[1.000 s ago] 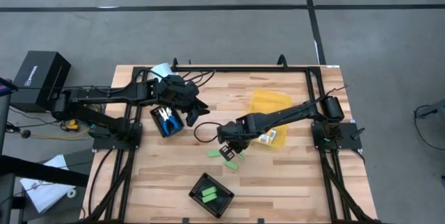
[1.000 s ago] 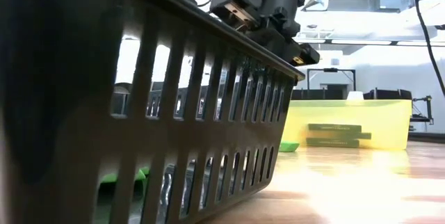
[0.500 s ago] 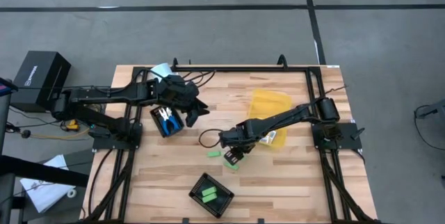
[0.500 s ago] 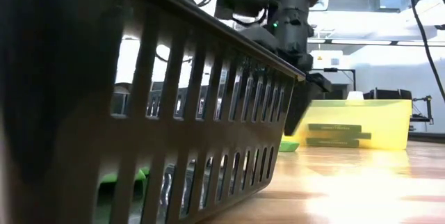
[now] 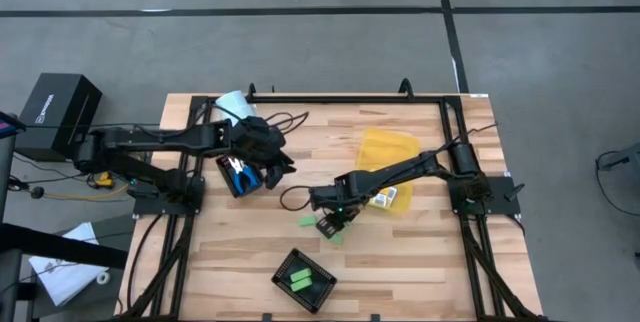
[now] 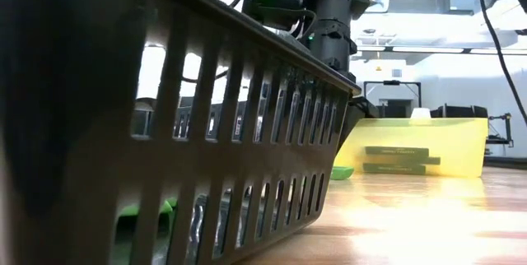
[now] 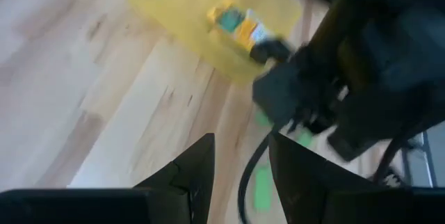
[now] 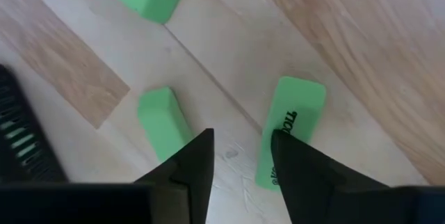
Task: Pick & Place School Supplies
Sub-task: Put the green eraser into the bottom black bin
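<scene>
The wooden table (image 5: 420,252) is carrying a yellow translucent bin (image 5: 388,152) at centre-right, holding flat yellow-orange packs (image 5: 383,198). A black tray (image 5: 240,174) with blue-handled tools (image 5: 237,168) is sitting at the left; a second black tray (image 5: 304,280) with green pieces is standing near the front edge. Loose light-green pieces (image 8: 290,123) are lying directly on the boards between the bin and the front tray.
</scene>
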Action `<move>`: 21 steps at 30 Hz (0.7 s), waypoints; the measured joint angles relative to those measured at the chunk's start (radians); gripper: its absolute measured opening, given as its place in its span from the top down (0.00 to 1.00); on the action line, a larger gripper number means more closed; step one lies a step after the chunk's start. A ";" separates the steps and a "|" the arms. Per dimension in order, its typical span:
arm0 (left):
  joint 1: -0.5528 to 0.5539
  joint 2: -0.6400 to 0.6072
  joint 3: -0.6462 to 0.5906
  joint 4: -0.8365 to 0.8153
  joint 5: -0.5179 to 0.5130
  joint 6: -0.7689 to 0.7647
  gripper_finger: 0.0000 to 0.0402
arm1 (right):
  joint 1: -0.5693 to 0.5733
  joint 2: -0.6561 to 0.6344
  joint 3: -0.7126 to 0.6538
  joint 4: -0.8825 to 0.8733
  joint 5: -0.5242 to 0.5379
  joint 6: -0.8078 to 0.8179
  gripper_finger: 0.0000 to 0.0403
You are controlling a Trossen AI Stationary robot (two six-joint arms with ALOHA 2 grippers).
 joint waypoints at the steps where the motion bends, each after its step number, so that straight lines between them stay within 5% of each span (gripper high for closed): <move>1: 0.000 0.000 -0.010 -0.003 0.003 -0.003 0.67 | -0.004 -0.003 -0.001 -0.002 0.002 -0.001 0.67; 21: 0.062 0.000 -0.016 0.059 0.073 -0.003 0.67 | -0.056 -0.066 -0.011 0.001 -0.021 -0.012 0.65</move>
